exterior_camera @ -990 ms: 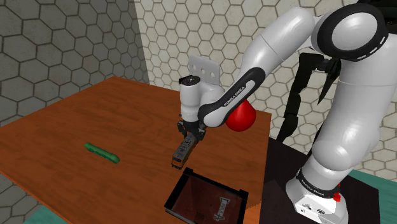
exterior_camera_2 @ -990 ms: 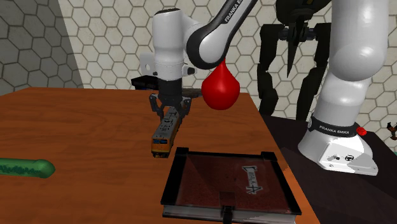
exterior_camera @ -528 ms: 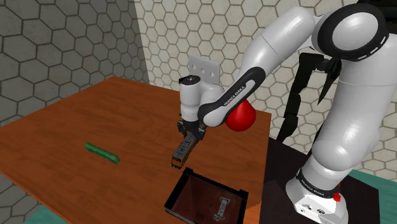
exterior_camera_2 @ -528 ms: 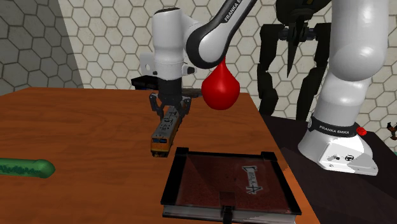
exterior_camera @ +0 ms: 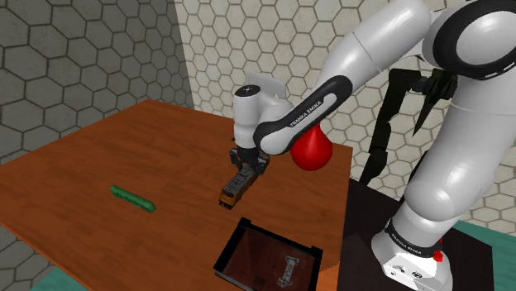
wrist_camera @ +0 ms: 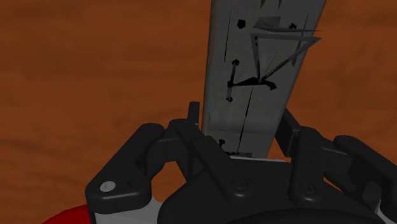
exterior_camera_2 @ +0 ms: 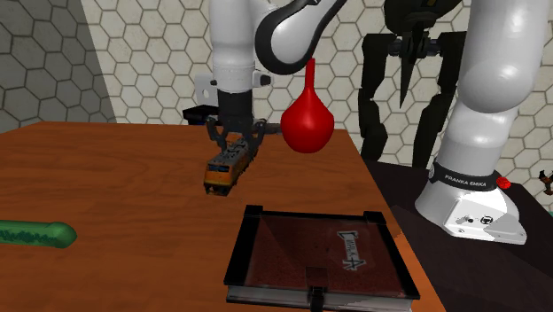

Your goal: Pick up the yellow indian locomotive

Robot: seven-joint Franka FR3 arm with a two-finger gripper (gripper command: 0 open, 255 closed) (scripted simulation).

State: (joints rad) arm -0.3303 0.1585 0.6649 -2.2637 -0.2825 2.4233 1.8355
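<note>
A: Obstacles around the gripper (exterior_camera_2: 232, 140) and its clasped locomotive (exterior_camera_2: 225, 169)?
B: Red bulb (exterior_camera_2: 307, 124) just beside the gripper; dark red book near, on the table (exterior_camera: 99, 161).
A: Free room?
B: Bare table between locomotive and green cucumber (exterior_camera: 132, 197).

Glossy white robot arm (exterior_camera: 372, 58) built of fat, rounded segments, with dark bands at the joints. "FRANKA EMIKA" lettering (exterior_camera: 302, 116) runs in white along the black forearm and around the black band of the white base (exterior_camera_2: 465, 208), which also carries a small red button (exterior_camera_2: 503, 182). All-black, angular jaws, with small round screws (wrist_camera: 108, 186) in their housing.
</note>
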